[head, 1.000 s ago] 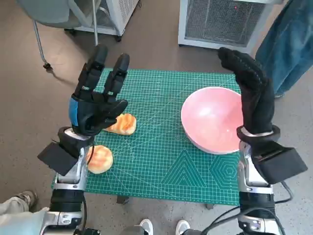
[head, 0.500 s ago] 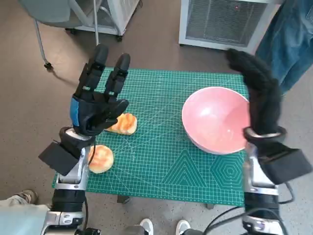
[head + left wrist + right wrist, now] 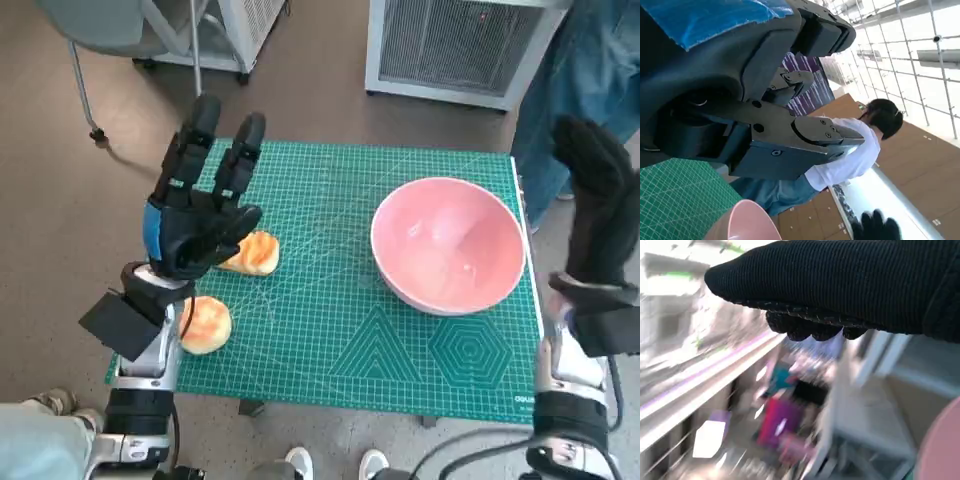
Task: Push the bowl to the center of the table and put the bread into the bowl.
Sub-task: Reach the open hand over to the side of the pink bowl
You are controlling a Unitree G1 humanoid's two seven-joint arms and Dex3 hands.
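The pink bowl point(image 3: 447, 242) sits on the right half of the green mat point(image 3: 340, 330), empty; its rim also shows in the left wrist view point(image 3: 752, 222). Two bread rolls lie at the left: one point(image 3: 250, 253) partly behind my left hand, the other point(image 3: 204, 324) near the mat's front left corner. My left hand point(image 3: 200, 205) is raised above the mat's left side, fingers spread, holding nothing. My right hand point(image 3: 597, 215) stands upright beyond the table's right edge, fingers straight, apart from the bowl and empty.
A person in jeans point(image 3: 560, 90) stands at the far right by the table. A white cabinet point(image 3: 450, 45) stands behind the table and a chair leg point(image 3: 85, 95) at the far left. Shoes point(image 3: 300, 462) show at the front edge.
My right hand has swung rightwards, from over the bowl's right rim to beyond the table's edge. The bowl and bread have stayed put. My left hand has not moved.
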